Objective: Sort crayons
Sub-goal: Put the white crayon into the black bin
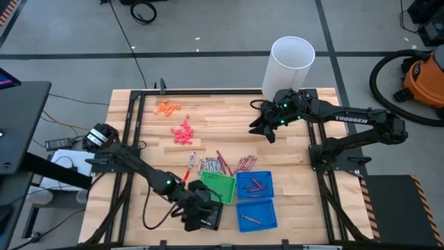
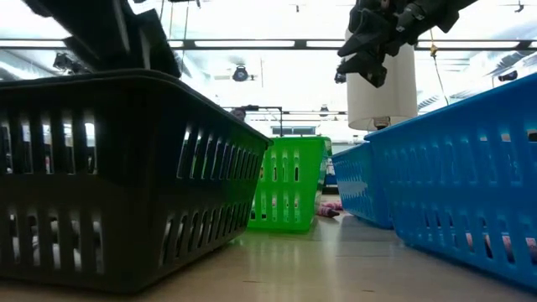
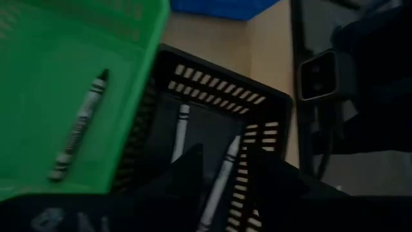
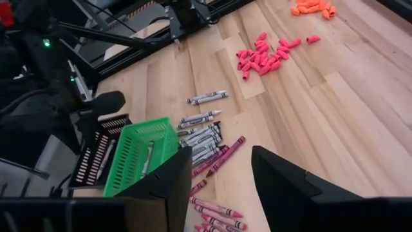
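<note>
black tray [image 2: 117, 176] nearest | left claw [image 3: 222, 169] above grey crayon [image 3: 219, 183] | right claw [image 4: 219, 169] spread

Wooden desk [image 1: 291, 149] carrying loose crayons [image 1: 218, 165], orange bits [image 1: 167, 107], pink bits [image 1: 183, 132], green tray [image 1: 219, 186], black tray [image 1: 205, 217], two blue trays [image 1: 254, 185].

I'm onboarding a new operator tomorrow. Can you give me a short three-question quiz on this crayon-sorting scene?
1. True or false: the green basket holds a crayon.
2. How many blue baskets are on the table?
3. Over which basket is the left claw: A) black basket, B) green, C) blue?

Key: 1 true; 2 two; 3 A. The right claw waits open above the table, near the white cylinder.
</note>
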### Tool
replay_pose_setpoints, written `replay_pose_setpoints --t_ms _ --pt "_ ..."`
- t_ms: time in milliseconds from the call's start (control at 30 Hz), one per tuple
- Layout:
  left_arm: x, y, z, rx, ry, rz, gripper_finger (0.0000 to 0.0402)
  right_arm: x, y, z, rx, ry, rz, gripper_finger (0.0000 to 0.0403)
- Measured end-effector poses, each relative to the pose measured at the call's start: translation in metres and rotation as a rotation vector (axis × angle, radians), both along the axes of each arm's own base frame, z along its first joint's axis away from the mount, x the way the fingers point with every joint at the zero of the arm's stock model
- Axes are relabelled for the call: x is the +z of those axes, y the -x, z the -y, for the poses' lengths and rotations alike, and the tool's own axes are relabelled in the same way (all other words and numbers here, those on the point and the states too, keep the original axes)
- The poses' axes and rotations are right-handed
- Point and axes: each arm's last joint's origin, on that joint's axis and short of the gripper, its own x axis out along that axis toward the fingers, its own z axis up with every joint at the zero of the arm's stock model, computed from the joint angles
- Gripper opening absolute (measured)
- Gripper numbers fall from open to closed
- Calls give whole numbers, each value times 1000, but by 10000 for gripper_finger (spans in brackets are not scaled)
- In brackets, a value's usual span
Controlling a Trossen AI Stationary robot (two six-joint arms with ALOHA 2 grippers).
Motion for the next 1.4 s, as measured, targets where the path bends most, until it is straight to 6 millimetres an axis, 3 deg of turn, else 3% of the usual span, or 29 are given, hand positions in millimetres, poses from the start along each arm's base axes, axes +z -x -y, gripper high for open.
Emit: replay_pose_setpoints --t_ms 300,700,1100,1400 --pt "8 -4 -38 241 -90 -214 120 1 -1 0 -2 3 13 169" --pt "23 -11 -84 388 -66 -156 66 1 -1 0 26 51 19 169" --pt "29 -8 -109 320 -219 -150 34 1 -1 1 17 73 19 169" --pt "22 27 -137 338 -234 -116 34 1 -1 2 -31 72 15 169"
